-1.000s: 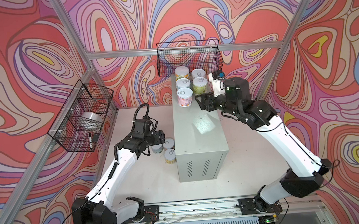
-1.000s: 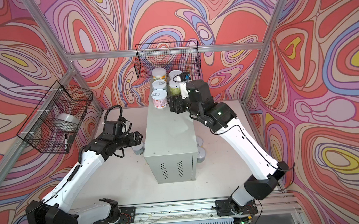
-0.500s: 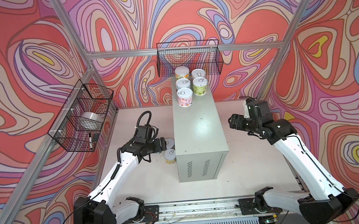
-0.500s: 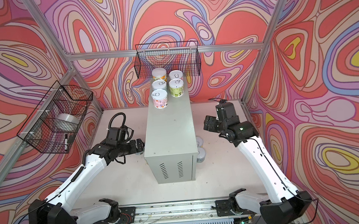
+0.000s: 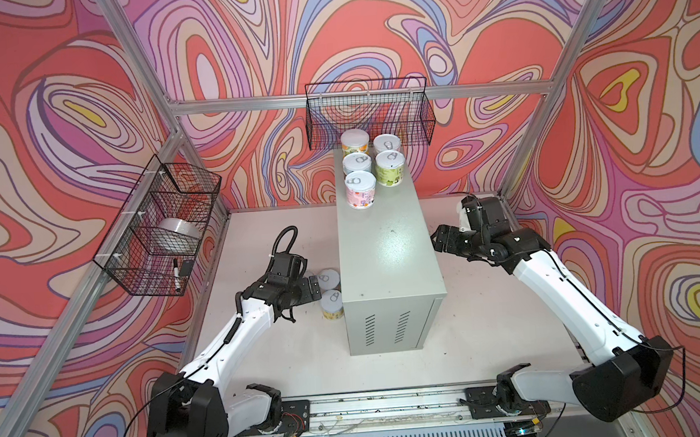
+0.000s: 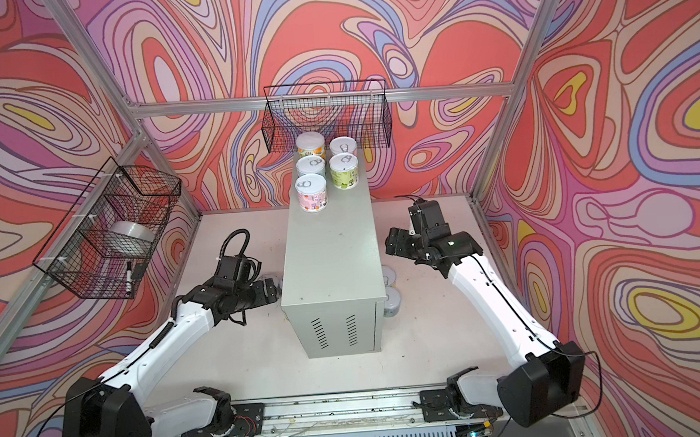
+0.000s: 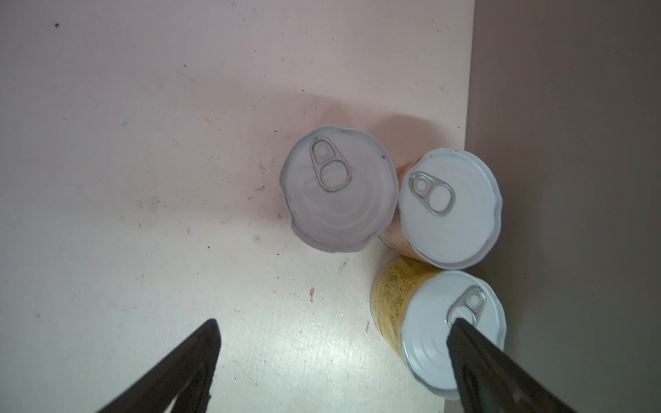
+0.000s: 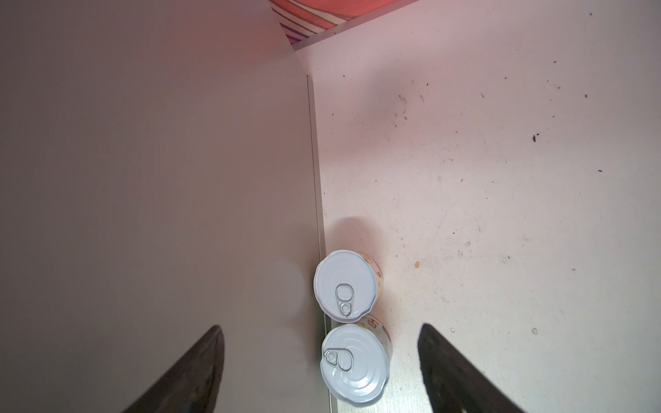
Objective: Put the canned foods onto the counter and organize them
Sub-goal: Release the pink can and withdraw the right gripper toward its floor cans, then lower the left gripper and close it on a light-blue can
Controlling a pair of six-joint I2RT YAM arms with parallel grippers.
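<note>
Black and spread wide, my left end effector (image 5: 313, 287) holds nothing. It hangs over the white surface (image 5: 265, 358), just left of the tall grey surface (image 5: 388, 259). My left arm (image 5: 231, 343) climbs from the front rail (image 5: 372, 401), leans inward and folds at the wrist, so the tips face the grey side wall. In the left wrist view three cans stand upright in a tight cluster beneath me. A lone can (image 7: 339, 189) is out on the white surface, an orange-labelled can (image 7: 449, 209) is close to the wall, and a yellow-labelled can (image 7: 425, 314) is in front of that one. The gap between my fingers lies over bare white surface beside the yellow-labelled can. One finger crosses its lid in that view, and I cannot tell whether it touches.

Five cans stand in two rows at the far end of the tall grey surface. The pink-labelled can (image 5: 361, 190) is frontmost, with the green-labelled can (image 5: 391, 173) to its right.

Right of the grey wall, a back can (image 8: 345, 284) and a front can (image 8: 354, 363) sit upright on the white surface, against the wall, rims meeting. My right end effector (image 6: 388, 242) hovers above, fingers apart and empty. In the right wrist view one finger is over the grey wall and one over the white surface, with the front can lower down between them. My right arm (image 6: 495, 302) rises from the rail's right end, sloping up and inward, wrist bent toward the grey edge.
</note>
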